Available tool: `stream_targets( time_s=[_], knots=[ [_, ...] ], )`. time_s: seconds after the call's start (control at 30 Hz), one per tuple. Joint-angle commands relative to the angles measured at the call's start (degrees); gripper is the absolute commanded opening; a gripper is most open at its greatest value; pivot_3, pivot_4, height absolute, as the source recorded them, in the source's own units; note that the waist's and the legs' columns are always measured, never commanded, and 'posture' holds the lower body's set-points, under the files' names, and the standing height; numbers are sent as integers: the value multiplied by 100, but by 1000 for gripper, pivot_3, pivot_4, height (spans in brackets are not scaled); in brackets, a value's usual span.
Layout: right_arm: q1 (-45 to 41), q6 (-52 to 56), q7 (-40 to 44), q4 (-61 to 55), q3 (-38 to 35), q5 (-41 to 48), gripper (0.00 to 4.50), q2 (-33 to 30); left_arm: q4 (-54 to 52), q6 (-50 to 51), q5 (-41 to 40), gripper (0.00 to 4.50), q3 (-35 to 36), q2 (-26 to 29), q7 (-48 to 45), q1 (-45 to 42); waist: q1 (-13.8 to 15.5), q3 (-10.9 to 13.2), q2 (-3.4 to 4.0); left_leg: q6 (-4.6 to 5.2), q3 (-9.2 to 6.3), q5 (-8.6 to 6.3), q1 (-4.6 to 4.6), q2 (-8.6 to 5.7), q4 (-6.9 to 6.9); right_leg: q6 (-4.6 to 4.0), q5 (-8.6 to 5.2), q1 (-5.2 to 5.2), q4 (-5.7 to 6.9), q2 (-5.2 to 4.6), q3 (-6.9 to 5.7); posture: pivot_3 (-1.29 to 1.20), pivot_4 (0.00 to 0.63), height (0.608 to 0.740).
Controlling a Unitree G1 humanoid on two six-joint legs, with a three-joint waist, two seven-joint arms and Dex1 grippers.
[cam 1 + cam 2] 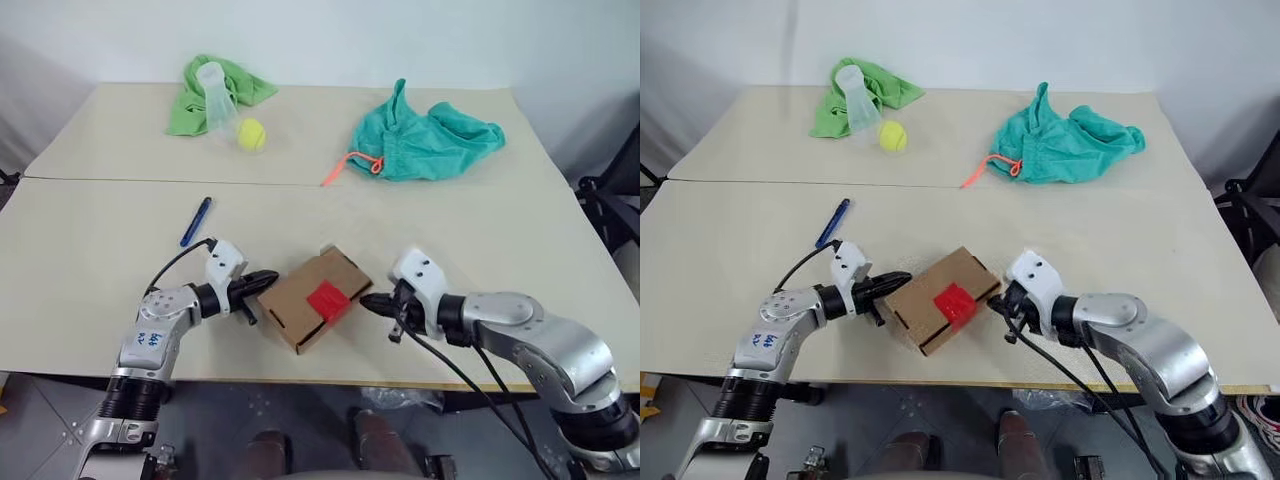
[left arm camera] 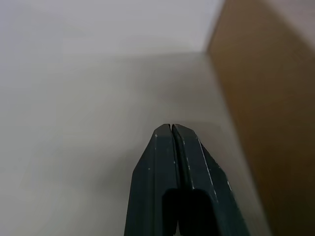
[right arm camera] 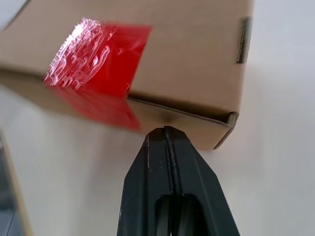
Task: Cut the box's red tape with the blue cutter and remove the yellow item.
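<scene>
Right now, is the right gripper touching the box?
Cannot tell. In the right wrist view the shut right gripper meets the box at its lower edge, but neither contact nor a gap shows plainly.

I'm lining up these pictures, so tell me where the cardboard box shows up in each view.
Left eye view: box at lower centre, between the two grippers.
Right eye view: box at lower centre.
Left wrist view: its brown side along one edge.
Right wrist view: box just past the fingertips.
Shared landmark: the red tape, in all but the left wrist view.
</scene>
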Motion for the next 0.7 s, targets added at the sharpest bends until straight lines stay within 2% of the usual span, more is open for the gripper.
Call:
stream_targets(
  time_s=[0.03, 0.23, 0.5, 0.7],
  knots=[
    [-402, -362, -63, 464, -3, -286, 0, 178, -528, 348, -231, 33, -190, 39, -220, 79, 3, 0, 0, 0, -2, 0, 0, 1, -1, -1, 0, 0, 0, 0, -2, 0, 150, 740],
    [-897, -839, 61, 1197, 169, -679, 0, 470, -993, 828, -456, 33, -432, 47, -463, 104, 1, 0, 1, -3, -27, 2, -45, -1, 7, -4, 1, -25, 13, -7, -29, 0, 150, 740],
    [-1474, -1963, -64, 2314, 90, -1202, 0, 1294, -1371, 1368, -682, 33, -740, -90, -546, -61, -10, 0, 1, -7, -39, 4, -49, -2, 6, -9, 1, -26, 14, -10, -57, 0, 150, 740],
    [-1354, -1896, -243, 1873, -481, -1338, 0, 915, -1224, 1327, -616, 33, -317, 193, -310, 208, 2, 0, 2, -10, -42, 6, -52, -9, 5, -13, 0, -30, 15, -29, -95, 0, 150, 740]
  ],
)
